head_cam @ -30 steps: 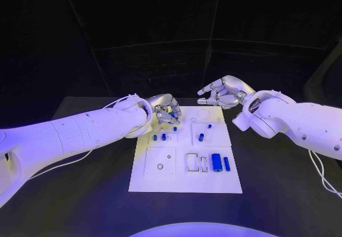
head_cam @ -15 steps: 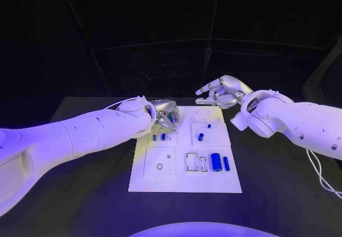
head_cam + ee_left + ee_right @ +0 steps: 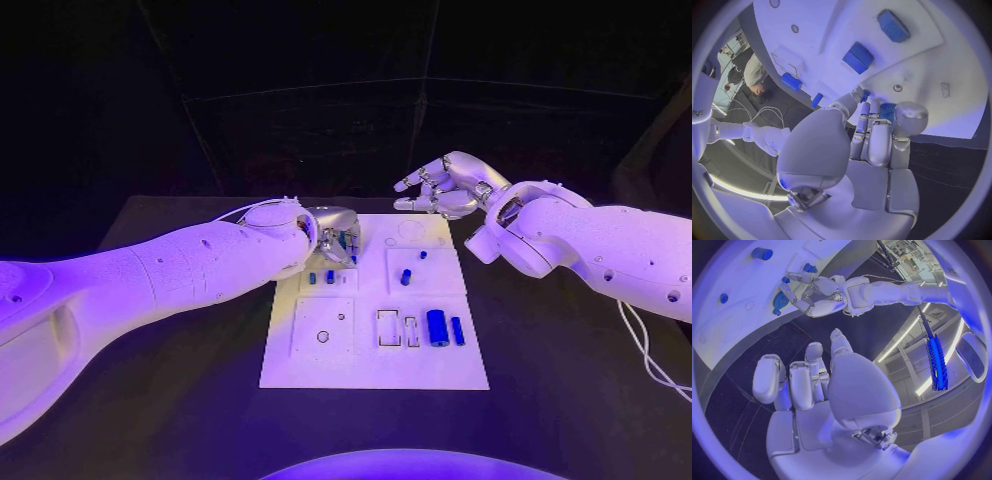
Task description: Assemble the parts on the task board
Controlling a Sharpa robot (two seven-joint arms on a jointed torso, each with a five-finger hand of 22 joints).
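Observation:
The white task board [image 3: 375,375] lies in the middle of the black table. My left hand [image 3: 335,236] hovers low over its far left part and pinches a small blue part [image 3: 887,109] between thumb and fingertips. The right wrist view shows that left hand [image 3: 819,294] just above the board, with a blue part [image 3: 779,301] under its fingers. My right hand [image 3: 444,187] hangs in the air beyond the board's far edge, fingers loosely curled and apart, holding nothing. Blue parts lie near the left hand [image 3: 329,276] and mid-board [image 3: 405,277].
A thick blue cylinder [image 3: 437,327] and a thinner blue bar [image 3: 459,331] lie at the board's right side beside an open rectangular slot [image 3: 388,327]. Two blue blocks [image 3: 859,56] show on the board ahead of the left hand. Black table [image 3: 577,350] surrounds the board.
My left arm has rolled and pushed slightly further in, and its hand has tipped down closer to the board's far left. The right hand has barely moved.

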